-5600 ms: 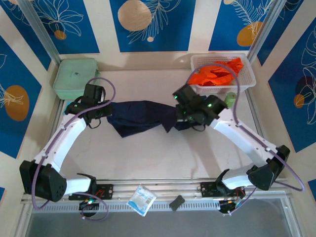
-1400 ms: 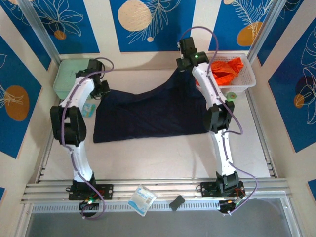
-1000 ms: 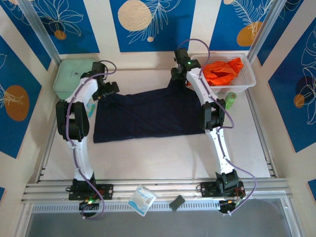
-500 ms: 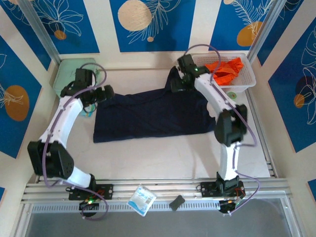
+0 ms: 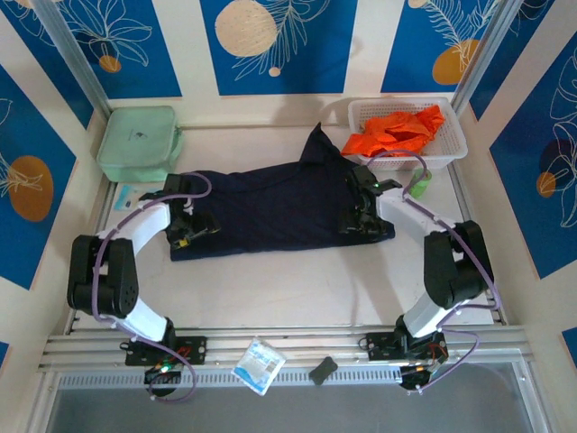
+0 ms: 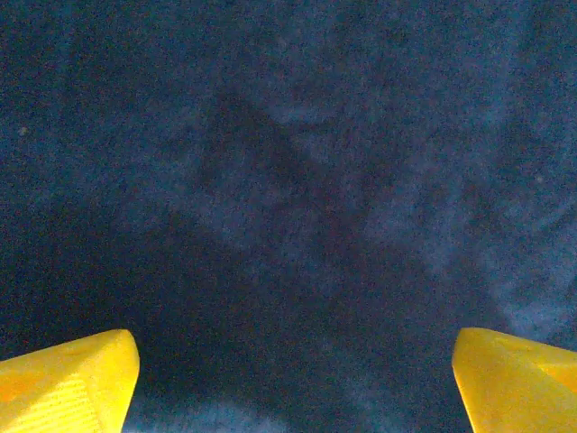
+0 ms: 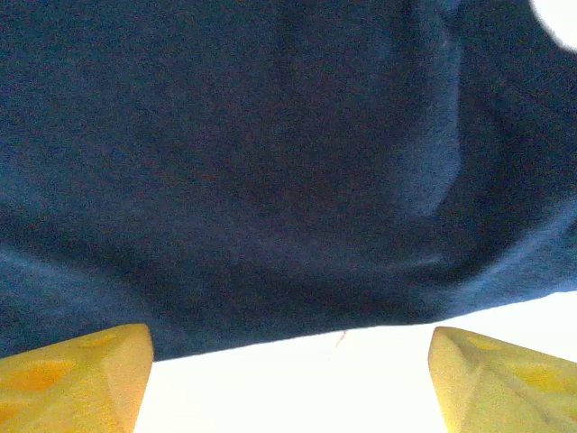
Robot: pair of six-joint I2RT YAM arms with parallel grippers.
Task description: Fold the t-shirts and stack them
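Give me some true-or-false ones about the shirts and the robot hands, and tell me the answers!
1. The navy t-shirt lies spread out on the table. True.
2. The orange t-shirt lies on top of the navy one. False: it is in the white basket.
3. Both grippers are shut. False: the left gripper and the right gripper are open.
4. The pale green case sits in the far left corner. True.

top: high, looking down on table (image 5: 297, 289) | wrists: close over navy t-shirt (image 6: 288, 180) | shared: navy t-shirt

One navy t-shirt (image 5: 279, 212), one orange t-shirt (image 5: 397, 133), one white basket (image 5: 453, 144), one green case (image 5: 137, 140)
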